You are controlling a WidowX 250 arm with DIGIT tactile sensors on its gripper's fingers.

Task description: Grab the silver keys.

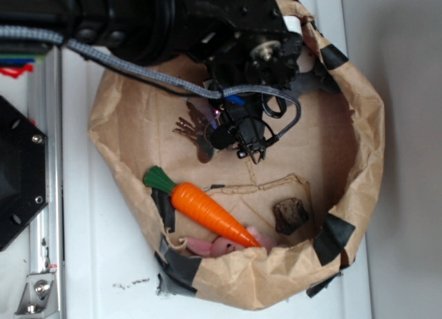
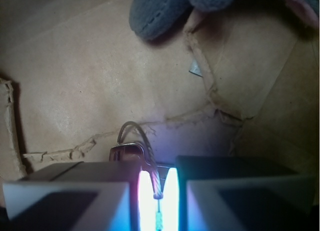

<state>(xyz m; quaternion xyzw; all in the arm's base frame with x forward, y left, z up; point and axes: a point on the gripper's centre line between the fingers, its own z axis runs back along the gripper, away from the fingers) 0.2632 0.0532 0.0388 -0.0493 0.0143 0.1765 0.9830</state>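
No readable writing or brand anywhere that I could make out. The whole setup sat on a plain white table (image 1: 103,264), with a metal rail and a black plate at the table's left edge, plus some red and blue bits near the top left corner.

The container was a brown paper bag (image 1: 276,277) with its sides rolled down into a shallow bowl, patched with strips of black tape (image 1: 335,237) around the rim. Inside it:

- an orange toy carrot (image 1: 210,212) with a green top, lying at an angle near the bag's lower left wall
- something pink (image 1: 210,246) tucked under the carrot's tip against the bottom wall, couldn't tell what it was
- a small dark brown lump (image 1: 290,215) toward the lower right
- the silver keys (image 1: 197,134), fanned out on the bag floor in the upper left part, just beside the arm's tip

The black arm came in from the top, with a braided grey cable (image 1: 138,69) looping across the bag. The pincer (image 1: 238,136) was down at the keys. In the wrist view its two pale fingers (image 2: 65,201) stood nearly together with only a thin bright slit between them, and a wire ring (image 2: 142,141) of the keys ran into that slit, so it looked clamped on the ring. A grey fuzzy object (image 2: 165,11) showed at the top of that view.
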